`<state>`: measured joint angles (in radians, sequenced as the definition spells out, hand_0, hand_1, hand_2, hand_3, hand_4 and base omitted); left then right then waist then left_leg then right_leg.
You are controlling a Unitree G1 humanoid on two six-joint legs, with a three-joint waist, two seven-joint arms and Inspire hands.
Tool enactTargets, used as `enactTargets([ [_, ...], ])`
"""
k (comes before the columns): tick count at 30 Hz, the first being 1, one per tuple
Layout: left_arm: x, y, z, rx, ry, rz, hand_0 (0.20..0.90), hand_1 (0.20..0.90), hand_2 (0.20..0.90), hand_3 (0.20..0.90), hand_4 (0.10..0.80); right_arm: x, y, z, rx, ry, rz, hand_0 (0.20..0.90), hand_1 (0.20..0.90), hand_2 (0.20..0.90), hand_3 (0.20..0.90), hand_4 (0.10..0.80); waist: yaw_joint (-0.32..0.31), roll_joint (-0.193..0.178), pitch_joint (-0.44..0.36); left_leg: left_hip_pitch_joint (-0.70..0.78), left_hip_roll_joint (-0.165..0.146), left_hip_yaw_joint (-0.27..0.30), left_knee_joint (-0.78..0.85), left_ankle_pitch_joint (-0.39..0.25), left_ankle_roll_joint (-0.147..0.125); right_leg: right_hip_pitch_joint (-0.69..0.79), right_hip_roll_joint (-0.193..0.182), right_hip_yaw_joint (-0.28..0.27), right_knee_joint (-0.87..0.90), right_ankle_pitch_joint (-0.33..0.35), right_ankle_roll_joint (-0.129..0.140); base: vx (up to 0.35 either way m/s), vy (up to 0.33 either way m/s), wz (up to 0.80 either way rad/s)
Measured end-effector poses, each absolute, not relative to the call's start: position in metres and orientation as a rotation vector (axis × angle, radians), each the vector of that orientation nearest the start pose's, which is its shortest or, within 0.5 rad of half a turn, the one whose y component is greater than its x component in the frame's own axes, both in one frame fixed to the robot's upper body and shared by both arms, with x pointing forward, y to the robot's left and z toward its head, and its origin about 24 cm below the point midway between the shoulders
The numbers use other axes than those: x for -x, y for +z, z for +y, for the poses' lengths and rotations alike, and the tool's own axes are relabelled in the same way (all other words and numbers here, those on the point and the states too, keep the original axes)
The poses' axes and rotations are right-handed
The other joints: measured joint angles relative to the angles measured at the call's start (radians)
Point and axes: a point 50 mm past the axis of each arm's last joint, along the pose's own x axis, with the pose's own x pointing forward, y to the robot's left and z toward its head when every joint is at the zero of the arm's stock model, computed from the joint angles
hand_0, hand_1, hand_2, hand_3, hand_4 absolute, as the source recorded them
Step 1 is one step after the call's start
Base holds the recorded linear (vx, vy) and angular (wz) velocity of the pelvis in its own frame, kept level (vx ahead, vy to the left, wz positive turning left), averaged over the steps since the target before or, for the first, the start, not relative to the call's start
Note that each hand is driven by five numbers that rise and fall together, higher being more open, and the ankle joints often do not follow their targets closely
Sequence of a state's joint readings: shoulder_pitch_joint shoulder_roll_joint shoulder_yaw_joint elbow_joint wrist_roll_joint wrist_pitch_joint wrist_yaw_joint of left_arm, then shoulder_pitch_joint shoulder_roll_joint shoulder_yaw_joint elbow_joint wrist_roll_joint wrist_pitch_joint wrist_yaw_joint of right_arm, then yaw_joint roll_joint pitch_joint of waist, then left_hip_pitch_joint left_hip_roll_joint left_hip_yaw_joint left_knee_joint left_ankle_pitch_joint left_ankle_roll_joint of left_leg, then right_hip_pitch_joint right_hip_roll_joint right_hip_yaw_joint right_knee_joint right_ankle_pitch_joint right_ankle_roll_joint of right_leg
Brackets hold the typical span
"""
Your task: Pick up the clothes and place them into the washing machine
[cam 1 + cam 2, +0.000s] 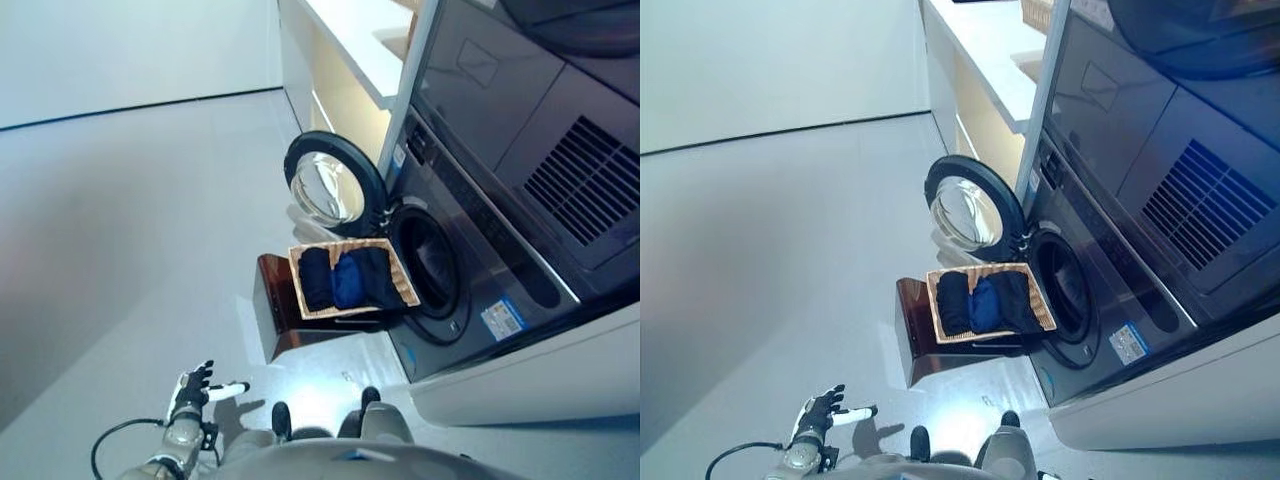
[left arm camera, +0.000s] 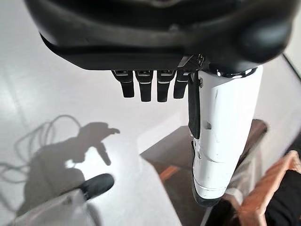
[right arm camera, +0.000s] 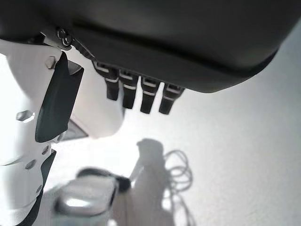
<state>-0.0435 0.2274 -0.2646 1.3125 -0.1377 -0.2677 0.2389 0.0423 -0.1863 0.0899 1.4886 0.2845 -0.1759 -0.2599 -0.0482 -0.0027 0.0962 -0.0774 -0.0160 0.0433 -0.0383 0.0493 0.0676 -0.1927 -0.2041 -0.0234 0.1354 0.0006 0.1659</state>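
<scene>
Dark navy and blue clothes (image 1: pixel 347 277) lie folded in a wicker basket (image 1: pixel 400 268) that rests on a brown stool (image 1: pixel 272 305) just in front of the washing machine (image 1: pixel 470 230). The machine's round door (image 1: pixel 330 185) hangs wide open, showing the dark drum opening (image 1: pixel 428 262). My left hand (image 1: pixel 195 385) hangs low over the floor, well short of the stool, open with straight fingers (image 2: pixel 143 84) and a white-covered thumb (image 2: pixel 221 136), holding nothing. My right hand (image 3: pixel 136 94) shows only in its own wrist view, open and empty above the floor.
A white counter (image 1: pixel 350 40) runs along the far wall beside the machine. A second appliance with a vent grille (image 1: pixel 580 175) is stacked over the washer. Grey floor (image 1: pixel 130 220) spreads wide on the left of the stool.
</scene>
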Motion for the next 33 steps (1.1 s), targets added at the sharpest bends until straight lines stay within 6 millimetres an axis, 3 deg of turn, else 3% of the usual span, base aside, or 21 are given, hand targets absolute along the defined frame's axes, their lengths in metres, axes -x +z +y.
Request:
enactTargets([
  [2, -0.103, -0.155, 0.23, -0.348, 0.218, 1.008, 0.9, 0.9, 0.9, 0.9, 0.8, -0.019, -0.17, -0.235, 0.182, -0.49, 1.351, 0.9, 0.9, 0.9, 0.9, 0.8, 0.01, -0.016, -0.02, 0.014, 0.019, -0.014, -0.011, 0.014, -0.03, 0.047, 0.014, 0.013, -0.034, 0.032, -0.011, 0.192, -0.254, 0.3],
  [3, -0.093, -0.158, 0.227, -0.334, 0.22, 1.032, 0.9, 0.9, 0.9, 0.9, 0.8, -0.023, -0.169, -0.238, 0.191, -0.487, 1.333, 0.9, 0.9, 0.9, 0.9, 0.8, 0.009, -0.006, -0.038, 0.018, 0.051, -0.018, -0.04, 0.006, -0.046, 0.056, 0.053, 0.0, -0.03, 0.029, -0.022, 0.259, -0.433, 0.47],
  [4, -0.091, -0.159, 0.227, -0.324, 0.228, 1.042, 0.9, 0.9, 0.9, 0.9, 0.8, -0.023, -0.17, -0.235, 0.203, -0.458, 1.328, 0.9, 0.9, 0.9, 0.9, 0.8, -0.007, 0.001, -0.041, 0.016, 0.091, -0.019, -0.024, 0.001, -0.058, 0.085, 0.095, 0.002, -0.037, 0.004, -0.059, 0.175, -0.334, 0.69],
  [5, -0.091, -0.159, 0.227, -0.324, 0.229, 1.041, 0.9, 0.9, 0.9, 0.9, 0.8, -0.022, -0.17, -0.233, 0.211, -0.439, 1.331, 0.9, 0.9, 0.9, 0.9, 0.8, -0.014, -0.007, -0.049, 0.015, 0.1, -0.016, 0.002, -0.01, -0.079, 0.096, 0.108, -0.016, -0.038, 0.015, -0.071, 0.014, -0.238, 0.95],
  [6, -0.093, -0.158, 0.226, -0.315, 0.23, 1.035, 0.9, 0.9, 0.9, 0.9, 0.8, -0.024, -0.17, -0.232, 0.232, -0.41, 1.322, 0.9, 0.9, 0.9, 0.9, 0.8, -0.017, -0.011, -0.043, -0.022, 0.131, -0.014, 0.098, 0.006, -0.11, 0.105, 0.12, -0.039, -0.03, 0.001, -0.1, -0.012, -0.114, 0.77],
  [7, -0.096, -0.158, 0.223, -0.295, 0.234, 1.027, 0.9, 0.9, 0.9, 0.9, 0.8, -0.032, -0.169, -0.232, 0.254, -0.383, 1.295, 0.9, 0.9, 0.9, 0.9, 0.8, -0.004, -0.02, -0.047, -0.069, 0.138, -0.022, 0.191, 0.043, -0.139, 0.102, 0.13, -0.055, -0.003, -0.02, -0.113, -0.02, -0.139, 0.66],
  [8, -0.106, -0.155, 0.226, -0.287, 0.241, 1.002, 0.9, 0.9, 0.9, 0.9, 0.8, -0.033, -0.17, -0.23, 0.27, -0.341, 1.293, 0.9, 0.9, 0.9, 0.9, 0.8, 0.006, -0.064, -0.044, -0.106, 0.116, -0.041, 0.269, 0.044, -0.167, 0.098, 0.096, -0.078, 0.001, -0.015, -0.124, 0.062, -0.037, 0.25],
  [10, -0.114, -0.153, 0.225, -0.289, 0.238, 0.978, 0.9, 0.9, 0.9, 0.9, 0.8, -0.045, -0.169, -0.227, 0.326, -0.28, 1.259, 0.9, 0.9, 0.9, 0.9, 0.8, 0.034, -0.089, -0.042, -0.13, 0.081, -0.038, 0.4, -0.012, -0.151, 0.103, 0.066, -0.084, -0.003, -0.015, -0.124, 0.197, 0.024, -0.12],
  [11, -0.114, -0.154, 0.222, -0.286, 0.23, 0.979, 0.9, 0.9, 0.9, 0.9, 0.8, -0.047, -0.168, -0.23, 0.353, -0.267, 1.246, 0.9, 0.9, 0.9, 0.9, 0.8, 0.034, -0.083, -0.052, -0.103, 0.07, -0.036, 0.357, -0.045, -0.144, 0.097, 0.062, -0.09, -0.012, -0.016, -0.123, 0.233, 0.101, -0.04],
  [14, -0.125, -0.153, 0.211, -0.269, 0.205, 0.954, 0.9, 0.9, 0.9, 0.9, 0.8, -0.064, -0.163, -0.241, 0.363, -0.295, 1.186, 0.9, 0.9, 0.9, 0.9, 0.8, 0.036, -0.027, -0.056, -0.064, 0.079, -0.037, 0.136, -0.082, -0.125, 0.068, 0.084, -0.097, -0.053, -0.009, -0.113, 0.161, 0.115, 0.01],
  [15, -0.124, -0.153, 0.21, -0.27, 0.206, 0.959, 0.9, 0.9, 0.9, 0.9, 0.8, -0.072, -0.162, -0.24, 0.359, -0.293, 1.164, 0.9, 0.9, 0.9, 0.9, 0.8, 0.037, -0.026, -0.051, -0.053, 0.068, -0.04, 0.098, -0.041, -0.08, 0.061, 0.083, -0.077, -0.059, 0.001, -0.098, 0.117, 0.127, -0.21],
  [17, -0.107, -0.158, 0.214, -0.298, 0.206, 1.009, 0.9, 0.9, 0.9, 0.9, 0.8, -0.088, -0.16, -0.232, 0.335, -0.274, 1.114, 0.9, 0.9, 0.9, 0.9, 0.8, 0.039, -0.031, -0.059, -0.036, 0.052, -0.01, 0.06, -0.033, -0.066, 0.081, 0.073, -0.043, -0.117, 0.014, -0.079, 0.151, 0.148, -0.27],
  [20, -0.101, -0.157, 0.224, -0.325, 0.215, 1.023, 0.9, 0.9, 0.9, 0.9, 0.8, -0.112, -0.156, -0.225, 0.295, -0.281, 1.053, 0.9, 0.9, 0.9, 0.9, 0.8, 0.06, -0.032, -0.066, -0.01, 0.033, 0.013, 0.018, -0.019, -0.048, 0.076, 0.048, -0.037, -0.106, 0.017, -0.075, 0.118, 0.128, -0.2],
  [23, -0.093, -0.158, 0.231, -0.35, 0.218, 1.047, 0.9, 0.9, 0.9, 0.9, 0.8, -0.126, -0.152, -0.223, 0.269, -0.301, 1.019, 0.9, 0.9, 0.9, 0.9, 0.8, 0.079, -0.031, -0.078, 0.006, 0.016, 0.016, 0.023, -0.017, -0.051, 0.067, 0.04, -0.011, -0.099, 0.023, -0.057, 0.016, 0.145, -0.24],
  [24, -0.088, -0.159, 0.233, -0.355, 0.222, 1.065, 0.9, 0.9, 0.9, 0.9, 0.8, -0.141, -0.148, -0.223, 0.261, -0.305, 0.991, 0.9, 0.9, 0.9, 0.9, 0.8, 0.115, -0.023, -0.074, 0.001, -0.001, 0.026, 0.054, -0.03, -0.031, 0.045, 0.028, -0.007, -0.076, 0.022, -0.054, -0.155, 0.125, -0.79],
  [26, -0.087, -0.158, 0.236, -0.367, 0.226, 1.068, 0.9, 0.9, 0.9, 0.9, 0.8, -0.168, -0.138, -0.216, 0.26, -0.288, 0.918, 0.9, 0.9, 0.9, 0.9, 0.8, 0.145, -0.025, -0.056, -0.034, -0.003, 0.068, 0.112, -0.039, -0.007, -0.017, -0.009, -0.047, -0.008, 0.021, -0.033, -0.064, 0.028, -0.8],
  [27, -0.09, -0.157, 0.236, -0.366, 0.228, 1.057, 0.9, 0.9, 0.9, 0.9, 0.8, -0.178, -0.134, -0.215, 0.26, -0.284, 0.89, 0.9, 0.9, 0.9, 0.9, 0.8, 0.15, -0.008, -0.057, -0.049, 0.007, 0.069, 0.105, -0.041, -0.005, -0.014, -0.019, -0.101, -0.013, 0.028, -0.041, 0.081, -0.046, -0.08],
  [28, -0.101, -0.154, 0.237, -0.37, 0.234, 1.021, 0.9, 0.9, 0.9, 0.9, 0.8, -0.19, -0.129, -0.214, 0.253, -0.298, 0.859, 0.9, 0.9, 0.9, 0.9, 0.8, 0.144, 0.0, -0.037, -0.06, 0.017, 0.047, 0.102, -0.039, -0.008, 0.001, -0.008, -0.119, 0.012, 0.024, -0.038, 0.081, -0.046, 0.31],
  [30, -0.116, -0.148, 0.241, -0.374, 0.248, 0.973, 0.9, 0.9, 0.9, 0.9, 0.8, -0.198, -0.124, -0.217, 0.248, -0.317, 0.84, 0.9, 0.9, 0.9, 0.9, 0.8, 0.15, -0.023, -0.019, -0.073, 0.013, 0.029, 0.098, -0.008, -0.02, 0.032, 0.001, -0.101, -0.009, 0.024, -0.022, -0.092, -0.046, 0.38],
  [33, -0.132, -0.145, 0.229, -0.346, 0.226, 0.906, 0.9, 0.9, 0.9, 0.9, 0.8, -0.232, -0.101, -0.228, 0.288, -0.368, 0.74, 0.9, 0.9, 0.9, 0.9, 0.8, 0.149, -0.007, 0.014, -0.128, 0.022, 0.006, 0.088, 0.029, -0.031, -0.006, 0.014, -0.13, -0.032, 0.052, -0.032, -0.283, -0.071, 0.21],
])
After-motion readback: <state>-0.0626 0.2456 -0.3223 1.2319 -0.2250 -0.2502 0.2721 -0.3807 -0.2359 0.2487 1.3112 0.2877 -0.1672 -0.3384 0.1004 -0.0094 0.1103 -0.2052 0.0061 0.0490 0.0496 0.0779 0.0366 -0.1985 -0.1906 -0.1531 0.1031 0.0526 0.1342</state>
